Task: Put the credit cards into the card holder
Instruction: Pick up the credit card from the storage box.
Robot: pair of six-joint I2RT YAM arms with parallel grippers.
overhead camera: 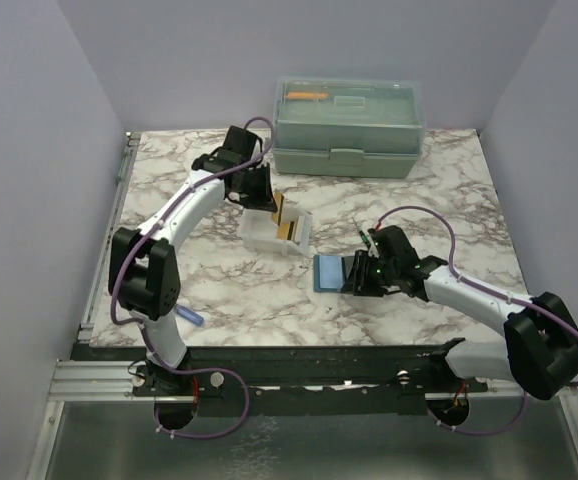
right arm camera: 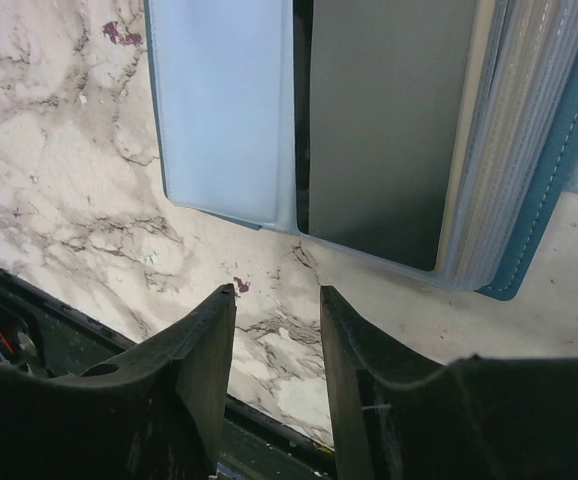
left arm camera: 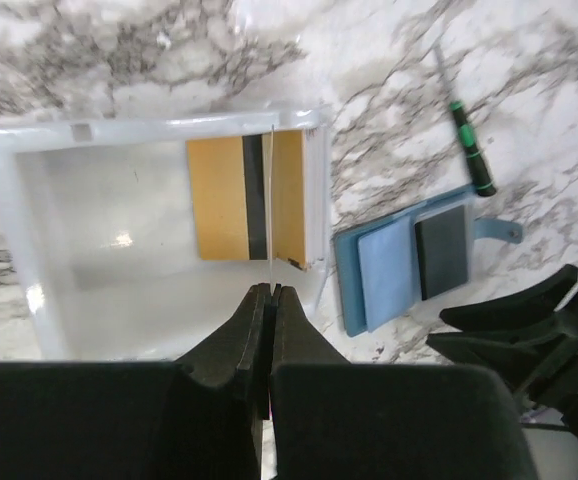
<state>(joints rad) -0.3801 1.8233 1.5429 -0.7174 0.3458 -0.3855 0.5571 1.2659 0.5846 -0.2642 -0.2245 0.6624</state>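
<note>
My left gripper [left arm camera: 271, 290] is shut on a thin credit card seen edge-on [left arm camera: 269, 200], held upright over the white tray [left arm camera: 29, 250]. A yellow-orange credit card with a dark stripe [left arm camera: 219, 195] lies in the tray. In the top view the left gripper [overhead camera: 279, 212] is above the tray. The blue card holder [overhead camera: 331, 272] lies open on the table to the tray's right, with a dark card [left arm camera: 441, 250] in its right half. My right gripper [right arm camera: 277, 295] is open and empty just short of the holder's near edge [right arm camera: 224, 100], close to the dark card [right arm camera: 389, 120].
A large pale green lidded box [overhead camera: 349, 125] stands at the back. A green-black screwdriver [left arm camera: 469, 150] lies beyond the holder. A small blue object [overhead camera: 191, 317] lies near the left arm's base. The table's front edge is right below the right gripper.
</note>
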